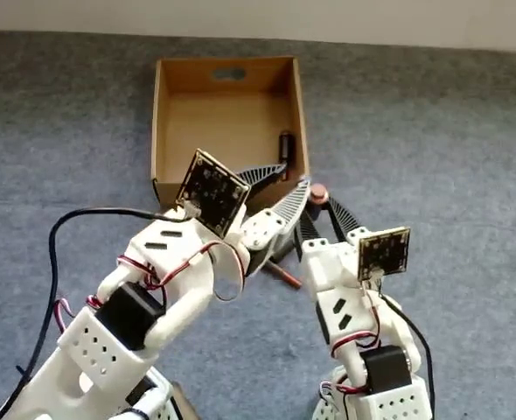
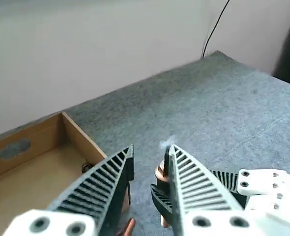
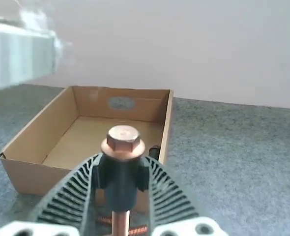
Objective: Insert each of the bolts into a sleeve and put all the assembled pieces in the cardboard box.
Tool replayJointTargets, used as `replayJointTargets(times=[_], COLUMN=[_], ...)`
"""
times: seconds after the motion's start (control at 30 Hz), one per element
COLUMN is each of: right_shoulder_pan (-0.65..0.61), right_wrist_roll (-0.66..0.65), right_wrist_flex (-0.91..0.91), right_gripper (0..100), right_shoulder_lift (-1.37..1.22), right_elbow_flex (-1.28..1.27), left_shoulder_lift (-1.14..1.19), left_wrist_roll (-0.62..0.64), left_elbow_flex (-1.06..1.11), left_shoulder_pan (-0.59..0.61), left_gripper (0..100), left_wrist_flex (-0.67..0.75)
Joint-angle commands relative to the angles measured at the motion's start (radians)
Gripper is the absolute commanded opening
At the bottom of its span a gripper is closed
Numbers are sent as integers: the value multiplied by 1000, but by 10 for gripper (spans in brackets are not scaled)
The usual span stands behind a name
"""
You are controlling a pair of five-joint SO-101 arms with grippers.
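Observation:
My right gripper (image 1: pixel 319 198) (image 3: pixel 123 164) is shut on a black sleeve (image 3: pixel 116 179) with a copper bolt (image 3: pixel 123 140) standing upright through it, just off the cardboard box's (image 1: pixel 163 105) near right corner. Beside it my left gripper (image 1: pixel 296 176) (image 2: pixel 151 148) is open, its fingers close to the held piece (image 2: pixel 160 196) but not around it. One dark assembled piece (image 1: pixel 286 144) (image 3: pixel 154 150) lies inside the box against its right wall. A loose copper bolt (image 1: pixel 282 273) (image 3: pixel 135 230) lies on the carpet under the two grippers.
Grey carpet (image 1: pixel 433 131) covers the table all round. The box (image 3: pixel 46 128) is open at the top with low walls. A black cable (image 1: pixel 52 262) loops beside the left arm.

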State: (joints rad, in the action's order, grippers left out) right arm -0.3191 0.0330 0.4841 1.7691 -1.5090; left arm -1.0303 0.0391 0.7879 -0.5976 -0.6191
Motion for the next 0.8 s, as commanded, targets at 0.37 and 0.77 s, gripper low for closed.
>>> replayJointTargets(times=[0.37,0.77], right_shoulder_pan=[12,2], right_wrist_roll=[2,-58], right_wrist_flex=[12,124], right_gripper=[6,6], right_shoulder_lift=[-4,-424], right_elbow_flex=[113,667], left_shoulder_lift=[-18,-24], left_wrist_roll=[-75,-155], left_elbow_flex=[268,622], left_shoulder_pan=[527,728], left_gripper=[9,10], left_wrist_flex=[-189,-94])
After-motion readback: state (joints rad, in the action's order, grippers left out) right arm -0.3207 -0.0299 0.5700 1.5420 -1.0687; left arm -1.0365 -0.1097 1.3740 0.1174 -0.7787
